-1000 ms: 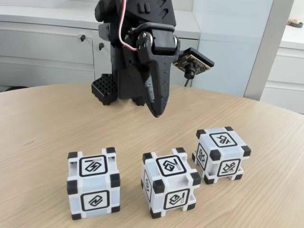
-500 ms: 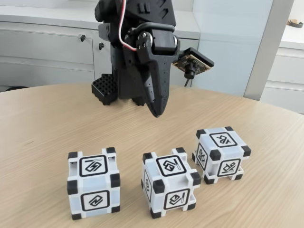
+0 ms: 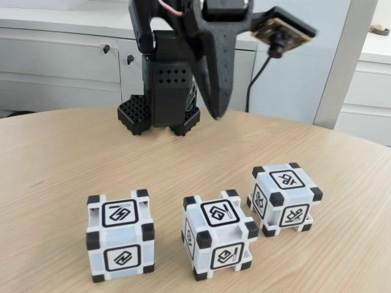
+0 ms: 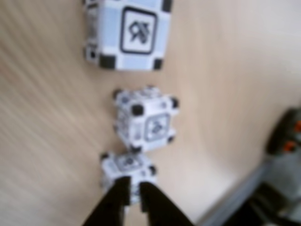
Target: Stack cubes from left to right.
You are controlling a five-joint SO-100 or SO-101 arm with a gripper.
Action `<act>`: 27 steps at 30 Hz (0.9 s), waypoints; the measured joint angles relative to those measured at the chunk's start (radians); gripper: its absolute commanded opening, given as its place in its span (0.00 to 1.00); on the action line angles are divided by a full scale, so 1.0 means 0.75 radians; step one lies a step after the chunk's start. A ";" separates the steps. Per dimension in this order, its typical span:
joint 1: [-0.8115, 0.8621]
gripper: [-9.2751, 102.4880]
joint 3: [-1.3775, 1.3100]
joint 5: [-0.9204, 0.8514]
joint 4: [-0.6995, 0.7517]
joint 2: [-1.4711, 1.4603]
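Your end effector (image 3: 215,113) hangs high above the tabletop (image 3: 55,159), tip pointing down, well apart from every cube. In the wrist view its two dark fingers (image 4: 113,207) enter from the bottom edge with only a narrow slit between them, so the end effector (image 4: 133,186) reads as nearly closed and grips nothing.

You have three cubes resting separately on the tabletop in a loose row, none stacked. In the fixed view:
- the left cube (image 3: 120,235) sits nearest the front edge, squarely placed;
- the middle cube (image 3: 219,234) stands just beside it, turned slightly (one corner faces the camera);
- the right cube (image 3: 284,198) lies a little further back, near the middle one but not touching it.

In the wrist view the same row runs top to bottom: one cube (image 4: 128,33) at the top edge, one (image 4: 146,120) in the centre, and one (image 4: 127,172) just above the fingertips, partly covered by them. That view is blurred, so the face symbols are not legible there.

The black arm base (image 3: 160,97) stands at the far side of the tabletop, with white cabinets (image 3: 61,67) behind it.
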 measured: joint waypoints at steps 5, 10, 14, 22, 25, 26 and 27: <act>0.000 0.08 -0.192 0.160 -0.002 -0.446; 0.000 0.11 -0.268 0.305 -0.002 -0.714; -0.008 0.17 -0.270 0.393 -0.002 -0.740; -0.190 0.32 -0.280 0.479 -0.006 -0.740; -0.288 0.36 -0.280 0.520 -0.006 -0.747; -0.321 0.37 -0.284 0.534 -0.006 -0.755; -0.358 0.38 -0.284 0.548 -0.006 -0.759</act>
